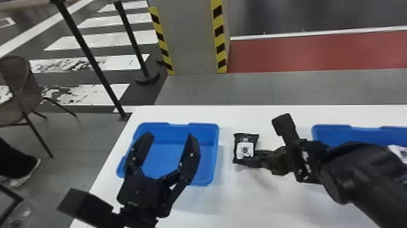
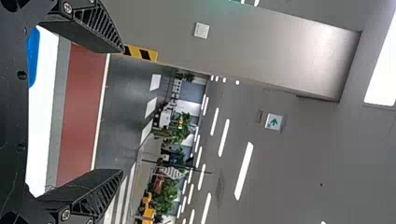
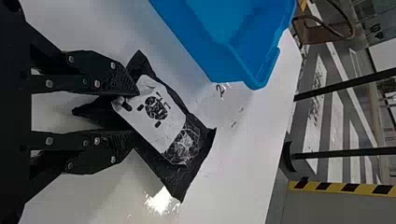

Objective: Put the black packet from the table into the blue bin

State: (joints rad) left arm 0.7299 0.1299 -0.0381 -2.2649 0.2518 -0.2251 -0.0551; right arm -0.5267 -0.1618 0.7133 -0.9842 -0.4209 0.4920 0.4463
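Black packet (image 1: 246,136) was at the tips of the right gripper (image 1: 253,157), on the table (image 1: 257,206) between the bins, nearer the left one. Right gripper: fingers (image 3: 112,81) part-way apart, a modest gap between them, overlapping the packet's near end; could not tell whether they gripped it. Orientation: long axis ran roughly away from the robot in the head view, far end slightly to the right; white label (image 1: 244,150) faced up. In the right wrist view the axis lay oblique to the fingers, one near corner in the gap, another beyond a finger.

Left gripper (image 1: 169,135): spread wide, in front of the left blue bin (image 1: 216,157) in the head view, covering part of its interior.

Count: one packet, two blue bins, two grippers, one table. The second blue bin (image 1: 330,133) sat at the right, partly hidden by the right arm (image 1: 363,176). A white item (image 1: 399,151) showed by it, too cut off to identify.

Obstruction: right gripper covered the packet's near end. Beyond the table: one chair (image 1: 18,88) at left, two dark posts (image 1: 87,57), one grey pillar (image 1: 193,39) with two yellow-black striped edges.
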